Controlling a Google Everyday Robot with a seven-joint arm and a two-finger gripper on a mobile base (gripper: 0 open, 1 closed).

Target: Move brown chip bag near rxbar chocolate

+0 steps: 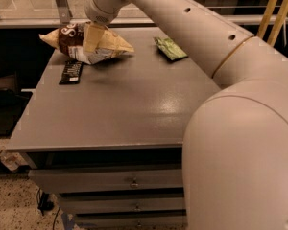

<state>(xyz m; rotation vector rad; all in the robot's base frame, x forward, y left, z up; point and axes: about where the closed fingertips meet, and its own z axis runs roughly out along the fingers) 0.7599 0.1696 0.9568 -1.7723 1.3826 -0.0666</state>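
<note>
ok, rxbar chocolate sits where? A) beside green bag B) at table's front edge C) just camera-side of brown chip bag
C: the rxbar chocolate lies just camera-side of the brown chip bag, far from the green bag; the gripper is at the chip bag's top.

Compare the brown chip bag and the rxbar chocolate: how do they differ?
The brown chip bag is big and puffy; the rxbar chocolate is small and flat. The bag is brown with cream ends; the bar is black. The hand is at the bag; the bar lies free. Both are at the far left of the table.
</note>
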